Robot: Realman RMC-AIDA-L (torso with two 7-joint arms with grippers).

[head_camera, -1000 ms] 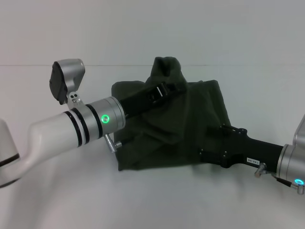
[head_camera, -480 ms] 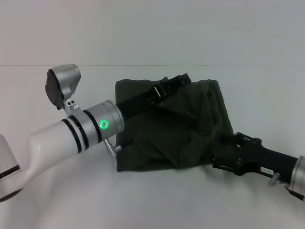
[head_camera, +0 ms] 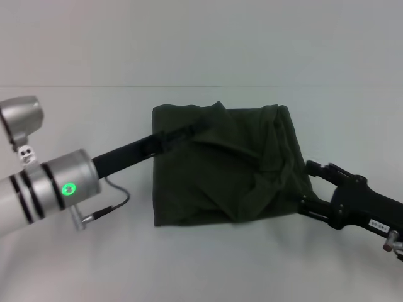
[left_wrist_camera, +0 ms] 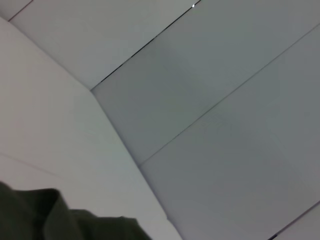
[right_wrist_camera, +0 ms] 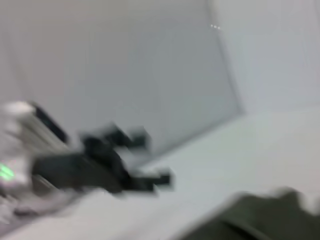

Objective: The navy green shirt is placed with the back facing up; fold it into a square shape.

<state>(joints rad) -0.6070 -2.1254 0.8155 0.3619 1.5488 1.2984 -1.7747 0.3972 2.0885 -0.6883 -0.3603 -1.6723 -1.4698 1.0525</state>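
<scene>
The navy green shirt point(head_camera: 227, 165) lies on the white table point(head_camera: 208, 258) already folded into a rough square, its top layer rumpled. The left gripper point(head_camera: 200, 126) is pulling away, released, above its far-left part; the right gripper point(head_camera: 310, 185) sits opened beside its right edge. Smoothing seems left

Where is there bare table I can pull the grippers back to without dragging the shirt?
Bare table runs in front of the navy green shirt, and behind it to the wall. It is crowded at both side edges, where the left gripper and right gripper are.
</scene>
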